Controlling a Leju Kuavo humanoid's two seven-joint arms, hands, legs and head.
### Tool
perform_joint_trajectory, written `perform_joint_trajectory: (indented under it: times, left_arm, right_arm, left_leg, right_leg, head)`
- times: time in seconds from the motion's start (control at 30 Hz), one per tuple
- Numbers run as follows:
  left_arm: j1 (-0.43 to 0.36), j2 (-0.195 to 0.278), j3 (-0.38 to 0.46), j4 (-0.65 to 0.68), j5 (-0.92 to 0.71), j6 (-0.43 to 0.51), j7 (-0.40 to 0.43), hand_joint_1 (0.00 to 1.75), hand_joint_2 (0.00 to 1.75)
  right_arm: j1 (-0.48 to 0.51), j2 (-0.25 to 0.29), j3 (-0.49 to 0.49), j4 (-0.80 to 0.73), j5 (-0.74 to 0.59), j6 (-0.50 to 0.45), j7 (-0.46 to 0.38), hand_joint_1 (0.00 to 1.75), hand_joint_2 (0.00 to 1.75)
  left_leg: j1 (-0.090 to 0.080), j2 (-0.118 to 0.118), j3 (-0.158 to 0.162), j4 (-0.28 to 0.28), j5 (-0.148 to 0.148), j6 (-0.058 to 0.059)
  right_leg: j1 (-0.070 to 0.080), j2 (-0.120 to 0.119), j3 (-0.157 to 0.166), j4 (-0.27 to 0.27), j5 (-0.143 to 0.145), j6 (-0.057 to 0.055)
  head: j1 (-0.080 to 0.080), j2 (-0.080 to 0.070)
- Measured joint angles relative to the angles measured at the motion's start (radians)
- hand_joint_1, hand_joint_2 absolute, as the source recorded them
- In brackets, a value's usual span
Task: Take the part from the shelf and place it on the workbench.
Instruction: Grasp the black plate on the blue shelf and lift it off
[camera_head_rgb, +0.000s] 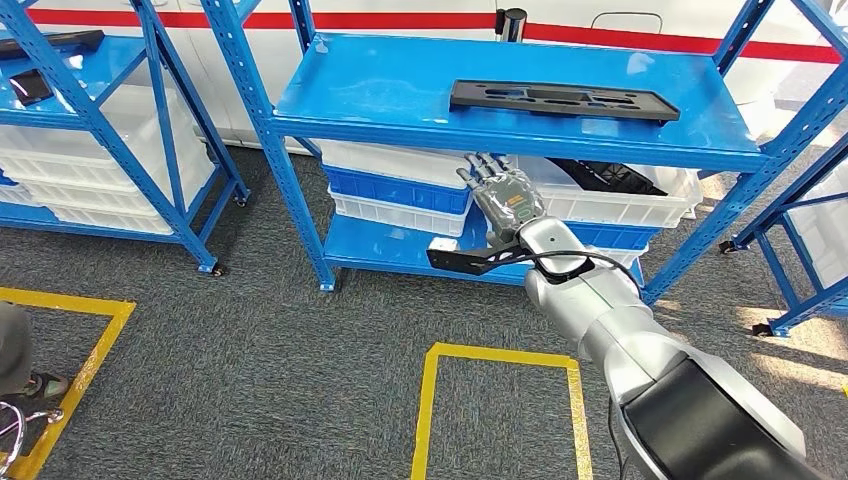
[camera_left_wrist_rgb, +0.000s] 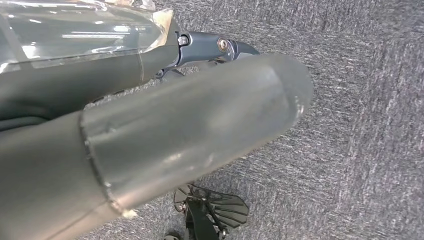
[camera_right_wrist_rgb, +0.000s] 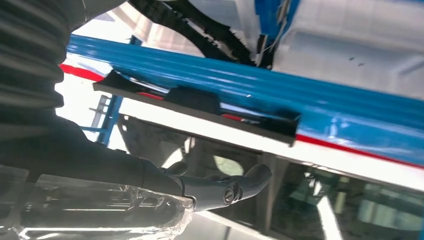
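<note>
My right hand (camera_head_rgb: 508, 197) was raised in front of the shelf (camera_head_rgb: 400, 95), its fingers straight and together-ish, spread slightly, clamped on nothing. The part (camera_head_rgb: 563, 99), a long flat black piece, lay on the top blue deck, at about one o'clock from that hand in the head view and above it, well apart and untouched. Its long axis ran from nine to three o'clock, nearly parallel to the shelf's front edge, tilting a little down toward three. In the right wrist view the part (camera_right_wrist_rgb: 200, 102) sat along the blue edge, with my thumb (camera_right_wrist_rgb: 240, 185) short of it.

My right hand was plainly the nearer one. My left hand (camera_left_wrist_rgb: 215, 47) hung low over the grey carpet; whether its fingers were apart or together I could not tell.

I judged the reach unfinished: the hand would have to rise over the deck's lip and come down across the part's narrow width, since a grip along its length looked hopeless. The deck was smooth painted metal, so the part might slide if nudged.

Below the deck stood white bins (camera_head_rgb: 395, 160) and a blue bin (camera_head_rgb: 398, 188). Yellow tape (camera_head_rgb: 500, 352) marked the carpet at six o'clock, and another blue rack (camera_head_rgb: 90, 100) stood at nine o'clock
</note>
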Motion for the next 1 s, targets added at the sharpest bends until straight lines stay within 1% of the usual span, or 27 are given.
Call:
perform_joint_trajectory:
  times: [0.2,0.43,0.63,1.0]
  left_arm:
    - [0.0,0.0,0.015,0.002,-0.016,0.0,0.02,0.0,0.0]
    - [-0.001,0.001,0.024,0.002,-0.031,-0.01,0.022,0.0,0.0]
    - [-0.004,0.001,0.031,0.002,-0.033,-0.015,0.032,0.0,0.0]
    - [-0.008,0.001,0.04,0.003,-0.033,-0.02,0.032,0.0,0.0]
  right_arm:
    - [-0.037,-0.02,-0.072,0.011,-0.017,-0.043,0.007,0.0,1.75]
    - [-0.071,-0.048,-0.133,0.014,0.001,-0.05,0.004,0.0,1.75]
    - [-0.076,-0.055,-0.143,0.014,0.027,-0.033,-0.001,0.0,1.75]
    - [-0.039,-0.054,-0.143,0.019,0.055,-0.024,0.002,0.0,1.75]
  left_leg:
    - [0.0,0.0,0.0,0.0,0.0,0.0]
    - [0.0,0.0,0.0,0.0,0.0,0.0]
    - [0.0,0.0,0.0,0.0,0.0,0.0]
    - [-0.001,0.0,-0.002,0.003,0.0,0.0]
  right_leg:
    - [0.0,0.0,0.0,0.0,0.0,0.0]
    - [0.0,0.0,0.0,0.0,0.0,0.0]
    - [0.0,0.0,0.0,0.0,0.0,0.0]
    - [-0.004,0.0,0.0,0.0,0.0,0.0]
  head:
    - [0.0,0.0]
    - [0.0,0.0]
    - [0.0,0.0]
    - [0.0,0.0]
